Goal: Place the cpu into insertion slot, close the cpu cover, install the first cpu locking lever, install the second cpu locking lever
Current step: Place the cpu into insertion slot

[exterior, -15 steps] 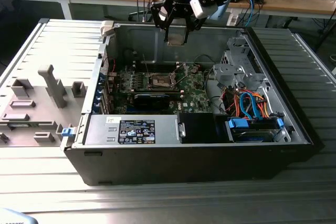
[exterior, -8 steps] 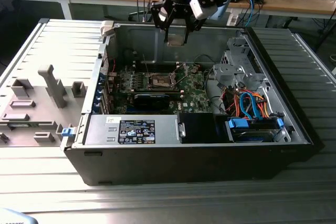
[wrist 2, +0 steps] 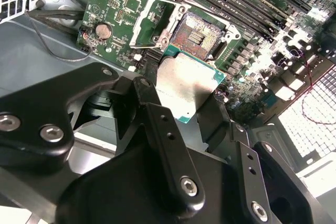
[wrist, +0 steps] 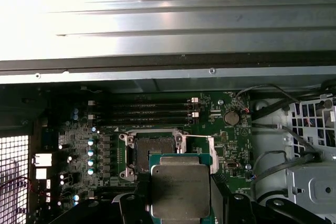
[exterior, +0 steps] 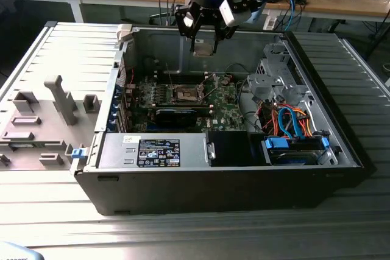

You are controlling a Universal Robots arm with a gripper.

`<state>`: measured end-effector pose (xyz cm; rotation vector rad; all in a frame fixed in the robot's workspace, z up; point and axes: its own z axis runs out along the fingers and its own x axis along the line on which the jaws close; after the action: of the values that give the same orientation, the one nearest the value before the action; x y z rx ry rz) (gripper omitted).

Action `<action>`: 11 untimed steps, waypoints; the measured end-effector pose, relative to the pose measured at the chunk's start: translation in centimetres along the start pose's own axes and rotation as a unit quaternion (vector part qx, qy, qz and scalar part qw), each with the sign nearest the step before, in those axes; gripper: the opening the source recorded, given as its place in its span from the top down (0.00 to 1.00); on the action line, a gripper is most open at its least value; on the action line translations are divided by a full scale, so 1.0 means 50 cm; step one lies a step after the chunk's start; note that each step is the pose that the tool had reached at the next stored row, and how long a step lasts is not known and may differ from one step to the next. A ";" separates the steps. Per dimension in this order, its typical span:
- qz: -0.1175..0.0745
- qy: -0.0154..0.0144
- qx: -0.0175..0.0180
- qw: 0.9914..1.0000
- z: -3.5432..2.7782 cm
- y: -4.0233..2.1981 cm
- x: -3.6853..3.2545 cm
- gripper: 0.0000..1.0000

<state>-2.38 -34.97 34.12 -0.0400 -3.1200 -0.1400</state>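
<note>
The gripper (exterior: 203,43) pinches the cpu (exterior: 203,49) by two opposite edges, with its dull metal top turned up toward the wrist. In the second wrist view a black finger (wrist 2: 157,124) lies along each side of the cpu (wrist 2: 186,83). The cpu hangs in the air over the far part of the open case (exterior: 213,181), well above the board (exterior: 226,106) and clear of it. Below it the socket (exterior: 186,94) lies bare. In the second wrist view the socket's contact field (wrist 2: 198,35) is uncovered and the cover (wrist 2: 139,24) is swung open, tilted up just beside it. In the first wrist view the cpu (wrist: 180,190) overlaps the socket's (wrist: 154,153) edge, with the memory slots (wrist: 147,111) on the socket's other side. The case rests on a ridged metal table (exterior: 183,235). A grey board with raised holders lies flat at the exterior view's left. Orange and blue cables (exterior: 289,123) sit in the case at the exterior view's right.
</note>
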 end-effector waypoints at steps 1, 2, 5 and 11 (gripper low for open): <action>0.000 0.000 0.000 1.000 0.000 0.000 0.000 0.46; 0.000 0.000 0.000 1.000 0.001 0.000 0.000 0.46; 0.000 0.000 0.000 1.000 0.001 0.000 0.000 0.46; 0.000 0.000 0.000 1.000 0.007 -0.001 0.000 0.46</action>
<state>-2.41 -34.97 33.79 -0.0400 -3.1200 -0.1400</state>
